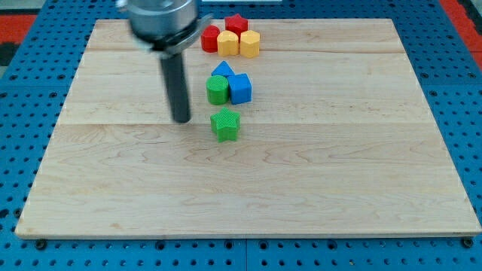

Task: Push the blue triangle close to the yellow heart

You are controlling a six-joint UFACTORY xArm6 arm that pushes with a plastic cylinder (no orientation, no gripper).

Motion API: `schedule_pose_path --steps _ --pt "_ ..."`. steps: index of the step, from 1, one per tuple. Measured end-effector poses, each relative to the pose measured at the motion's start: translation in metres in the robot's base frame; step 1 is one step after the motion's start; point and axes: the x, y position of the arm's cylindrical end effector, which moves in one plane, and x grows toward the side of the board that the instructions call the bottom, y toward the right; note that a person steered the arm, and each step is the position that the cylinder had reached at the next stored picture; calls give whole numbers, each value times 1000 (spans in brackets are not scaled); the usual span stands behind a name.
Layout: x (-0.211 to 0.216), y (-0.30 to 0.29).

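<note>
Wooden board (113, 188) on blue pegboard carries everything. My tip (181, 119) moves at left, apart from the green star (225, 124); no fingers exist, so nothing is gripped. Right of it sits the green cylinder (217, 89), touching the blue triangle (222, 71) and blue cube (240, 88). Yellow heart (228, 43) lies just above, near but apart; pushing seems not yet finished.
</note>
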Motion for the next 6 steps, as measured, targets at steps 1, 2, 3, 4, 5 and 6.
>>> schedule_pose_path --steps 1,2,3,4,5,6 --pt "57 41" --pt "0 71" --pt "-62 79" --pt "-95 80" --pt "-94 88" --pt "-146 95"
